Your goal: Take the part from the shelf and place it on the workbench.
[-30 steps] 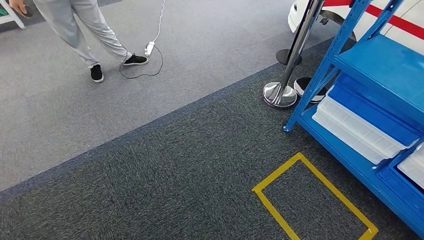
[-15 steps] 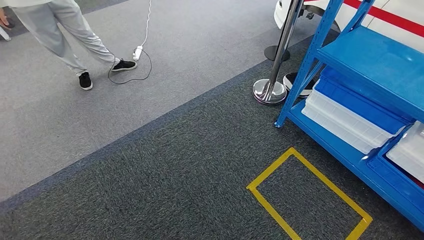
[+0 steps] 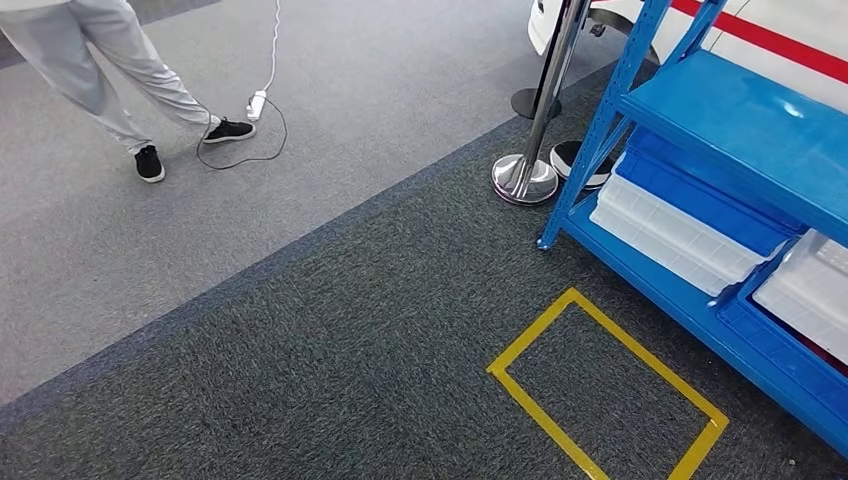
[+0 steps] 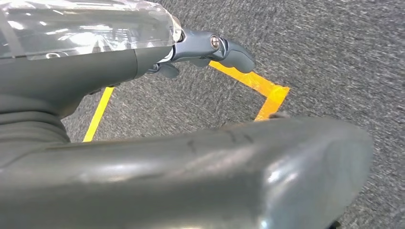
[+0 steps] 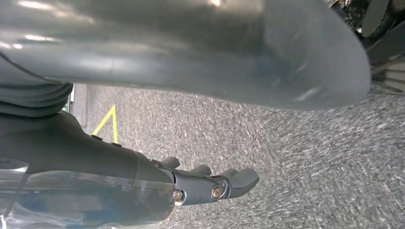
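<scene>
Looks like an industrial demo hall or workshop floor. Hard-wearing carpet tile underfoot, dark grey (image 3: 330,340) beside a lighter grey zone (image 3: 380,70). Yellow tape rectangle (image 3: 606,384) marked on the dark carpet as a standing spot, just in front of a blue steel storage rack (image 3: 720,110). Translucent white plastic bins (image 3: 672,236) and a blue bin stacked on the rack's lower shelf. Chrome queue-barrier post with a round polished base (image 3: 526,176) near the rack's corner. White power strip with a trailing cable (image 3: 257,103) lying loose on the floor, next to a person in grey trousers and black shoes (image 3: 100,70). White bodywork with a red stripe (image 3: 780,45) behind the rack.
</scene>
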Tool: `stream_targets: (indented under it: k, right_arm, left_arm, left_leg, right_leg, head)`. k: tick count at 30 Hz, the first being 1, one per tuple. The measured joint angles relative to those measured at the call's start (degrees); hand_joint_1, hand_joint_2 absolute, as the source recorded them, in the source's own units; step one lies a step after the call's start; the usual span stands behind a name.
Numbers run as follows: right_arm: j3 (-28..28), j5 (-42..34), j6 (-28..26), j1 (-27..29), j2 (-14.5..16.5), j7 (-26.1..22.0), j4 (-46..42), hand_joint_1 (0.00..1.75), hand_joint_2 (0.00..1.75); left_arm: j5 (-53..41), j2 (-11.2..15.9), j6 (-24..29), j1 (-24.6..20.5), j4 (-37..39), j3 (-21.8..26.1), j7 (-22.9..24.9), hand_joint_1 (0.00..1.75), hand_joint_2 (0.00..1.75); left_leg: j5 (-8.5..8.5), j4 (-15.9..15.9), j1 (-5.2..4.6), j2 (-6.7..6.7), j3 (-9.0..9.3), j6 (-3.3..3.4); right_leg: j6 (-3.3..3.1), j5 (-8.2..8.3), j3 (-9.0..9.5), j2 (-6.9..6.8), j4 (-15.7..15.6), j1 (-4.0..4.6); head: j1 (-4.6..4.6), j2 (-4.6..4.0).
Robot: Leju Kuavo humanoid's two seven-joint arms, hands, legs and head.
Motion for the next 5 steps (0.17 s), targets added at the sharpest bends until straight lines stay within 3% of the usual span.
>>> stream_targets:
  k: [2,5]
  right_arm:
    - [0.0,0.1,0.1,-0.1,-0.1,-0.2,0.0,0.0,0.0]
    - [0.0,0.2,0.2,-0.1,-0.1,-0.3,0.0,0.0,0.0]
  left_arm:
    - [0.2,0.0,-0.1,0.0,0.0,0.0,0.0,0.0,0.0]
    - [0.4,-0.1,-0.1,0.0,0.0,0.0,0.1,0.0,0.0]
  left_leg:
    - [-0.25,0.2,-0.27,0.31,0.05,-0.52]
    - [-0.33,0.3,-0.42,0.71,0.09,-1.23]
  right_leg:
    - [-0.66,1.55,2.42,-0.68,-5.2,0.27]
    - [-1.37,1.56,2.35,-0.25,-5.7,0.44]
  head:
    - [0.0,0.0]
    - [0.0,0.01]
